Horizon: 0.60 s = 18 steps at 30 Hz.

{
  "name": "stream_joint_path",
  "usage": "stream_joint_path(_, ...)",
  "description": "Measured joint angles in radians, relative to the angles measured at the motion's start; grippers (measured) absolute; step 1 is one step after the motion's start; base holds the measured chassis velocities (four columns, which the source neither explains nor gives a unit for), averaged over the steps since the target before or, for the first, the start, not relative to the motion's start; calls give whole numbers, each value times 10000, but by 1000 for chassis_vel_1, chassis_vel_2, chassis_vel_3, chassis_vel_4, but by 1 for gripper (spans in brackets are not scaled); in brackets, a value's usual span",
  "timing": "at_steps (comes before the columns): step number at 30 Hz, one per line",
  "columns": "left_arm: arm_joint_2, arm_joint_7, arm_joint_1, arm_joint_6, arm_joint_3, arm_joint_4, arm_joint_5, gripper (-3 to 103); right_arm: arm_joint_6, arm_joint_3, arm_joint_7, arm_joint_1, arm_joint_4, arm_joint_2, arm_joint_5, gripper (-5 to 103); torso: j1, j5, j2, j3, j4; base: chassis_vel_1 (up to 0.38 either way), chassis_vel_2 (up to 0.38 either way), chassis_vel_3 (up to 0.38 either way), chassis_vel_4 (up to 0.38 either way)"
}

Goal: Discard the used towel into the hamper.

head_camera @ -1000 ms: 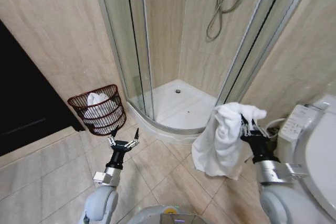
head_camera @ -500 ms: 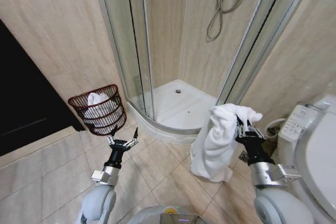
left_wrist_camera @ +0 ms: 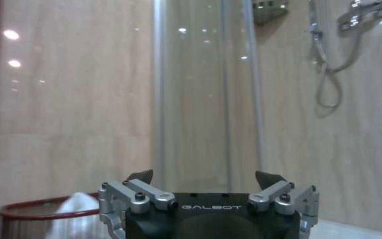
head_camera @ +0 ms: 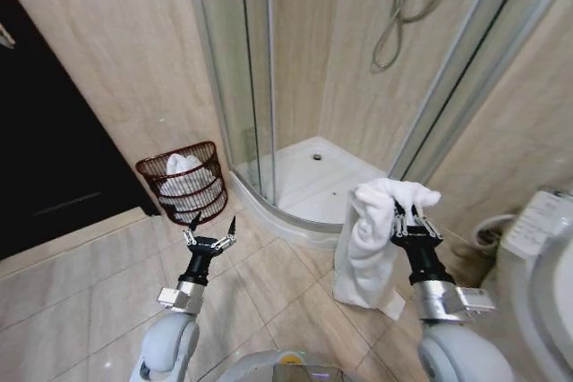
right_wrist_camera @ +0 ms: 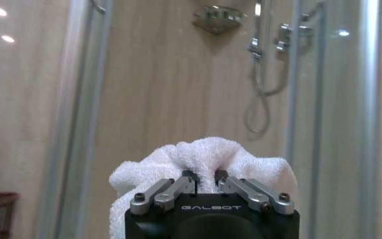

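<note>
My right gripper (head_camera: 406, 217) is shut on the top of a white towel (head_camera: 369, 239) that hangs down from it above the floor tiles, right of centre. The towel (right_wrist_camera: 201, 159) bunches over the closed fingers of that gripper (right_wrist_camera: 204, 178) in the right wrist view. The hamper (head_camera: 188, 184), a dark red-brown wire basket, stands on the floor against the left wall and holds a white cloth (head_camera: 183, 168). My left gripper (head_camera: 209, 229) is open and empty, a little in front of the hamper. In the left wrist view the hamper's rim (left_wrist_camera: 35, 213) shows low beside the left gripper (left_wrist_camera: 204, 178).
A glass corner shower (head_camera: 260, 87) with a white tray (head_camera: 322, 181) stands ahead, and a shower hose (head_camera: 394, 15) hangs on its wall. A toilet with a control panel (head_camera: 537, 230) is at the right. A dark doorway (head_camera: 45, 158) lies to the left.
The whole view has shifted right, so the camera has turned left. The right gripper with the towel has come slightly towards the middle. The left gripper stays open.
</note>
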Motion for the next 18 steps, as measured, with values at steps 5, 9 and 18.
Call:
stream_joint_path(5, -21, 8, -73, -145, 11, 129, 23, 100, -50, -38, 9, 136, -7, -24, -35, 14, 1, 3, 0, 1, -1, 103, 116, 109, 103)
stream_joint_path(9, -63, -57, -120, -399, 143, 256, 10, 100, -82, -107, 6, 198, -7, -58, 15, 14, 0, -2, 0, 0, 2, 81, 92, 111, 89)
stream_joint_path(18, 14, -87, -77, -544, 152, 259, -15, 100, -85, -375, 52, 249, -14, -11, -257, 14, 0, 0, 0, 0, -5, 5, 3, 6, 4)
